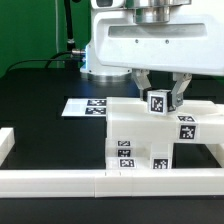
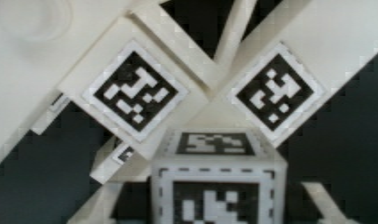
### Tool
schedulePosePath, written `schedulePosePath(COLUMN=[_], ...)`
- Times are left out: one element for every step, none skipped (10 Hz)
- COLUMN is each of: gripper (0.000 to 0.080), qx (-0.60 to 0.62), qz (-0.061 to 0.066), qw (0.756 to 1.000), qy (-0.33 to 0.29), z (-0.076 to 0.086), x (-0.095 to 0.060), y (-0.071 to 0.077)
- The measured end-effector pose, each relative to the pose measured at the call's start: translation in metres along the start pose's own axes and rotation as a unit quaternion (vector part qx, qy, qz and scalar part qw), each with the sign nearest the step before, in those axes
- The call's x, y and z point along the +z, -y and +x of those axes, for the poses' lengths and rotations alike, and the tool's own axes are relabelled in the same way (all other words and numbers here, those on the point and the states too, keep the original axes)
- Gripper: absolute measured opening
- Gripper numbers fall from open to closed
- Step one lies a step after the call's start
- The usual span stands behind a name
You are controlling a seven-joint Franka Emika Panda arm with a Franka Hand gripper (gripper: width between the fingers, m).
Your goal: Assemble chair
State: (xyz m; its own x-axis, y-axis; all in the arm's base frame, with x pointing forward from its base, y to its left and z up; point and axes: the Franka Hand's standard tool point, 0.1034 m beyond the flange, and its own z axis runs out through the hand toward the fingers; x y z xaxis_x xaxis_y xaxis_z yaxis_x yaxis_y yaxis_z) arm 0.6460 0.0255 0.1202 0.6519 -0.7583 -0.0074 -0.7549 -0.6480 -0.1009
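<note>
My gripper (image 1: 158, 99) is shut on a small white cube (image 1: 157, 101) that carries a black-and-white tag. The fingers (image 1: 177, 96) stand on either side of it. The cube hangs right above the top of the chair's blocky white seat part (image 1: 140, 142), which has several tags on its front faces. Whether the cube touches that part I cannot tell. In the wrist view the cube (image 2: 212, 190) fills the space between the pale fingers (image 2: 108, 196) of the gripper (image 2: 212, 205). Beyond it lie white chair parts with two diamond-turned tags (image 2: 133, 90).
The marker board (image 1: 88, 105) lies flat on the black table behind the chair parts, toward the exterior view's left. A long low white border rail (image 1: 100, 181) runs along the front, with a short piece (image 1: 5, 145) at the exterior view's left.
</note>
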Motion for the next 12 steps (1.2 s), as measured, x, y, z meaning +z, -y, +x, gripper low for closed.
schedulePosePath(gripper=[0.0285, 0.0285, 0.0285, 0.0285, 0.0285, 0.0285, 0.0391, 0.0530, 0.0614, 0.0614, 0.0642, 0.0642], qx=[0.077, 0.138, 0.190, 0.245, 0.267, 0.284, 0.272, 0.258, 0.225, 0.211, 0.176, 0.141], qz=[0.015, 0.025, 0.034, 0.044, 0.047, 0.046, 0.045, 0.045, 0.033, 0.035, 0.035, 0.036], qw=[0.997, 0.990, 0.981, 0.968, 0.962, 0.957, 0.961, 0.965, 0.973, 0.977, 0.984, 0.989], qy=[0.005, 0.007, 0.014, 0.025, 0.029, 0.030, 0.030, 0.029, 0.027, 0.026, 0.024, 0.023], z=[-0.0005, -0.0001, 0.0006, 0.0010, 0.0014, 0.0005, 0.0006, 0.0006, 0.0011, 0.0022, 0.0022, 0.0022], x=[0.0003, 0.0005, 0.0009, 0.0011, 0.0009, 0.0015, 0.0020, 0.0017, -0.0008, -0.0007, -0.0003, -0.0003], y=[-0.0014, -0.0029, -0.0037, -0.0047, -0.0048, -0.0044, -0.0047, -0.0044, -0.0015, -0.0001, -0.0006, -0.0007])
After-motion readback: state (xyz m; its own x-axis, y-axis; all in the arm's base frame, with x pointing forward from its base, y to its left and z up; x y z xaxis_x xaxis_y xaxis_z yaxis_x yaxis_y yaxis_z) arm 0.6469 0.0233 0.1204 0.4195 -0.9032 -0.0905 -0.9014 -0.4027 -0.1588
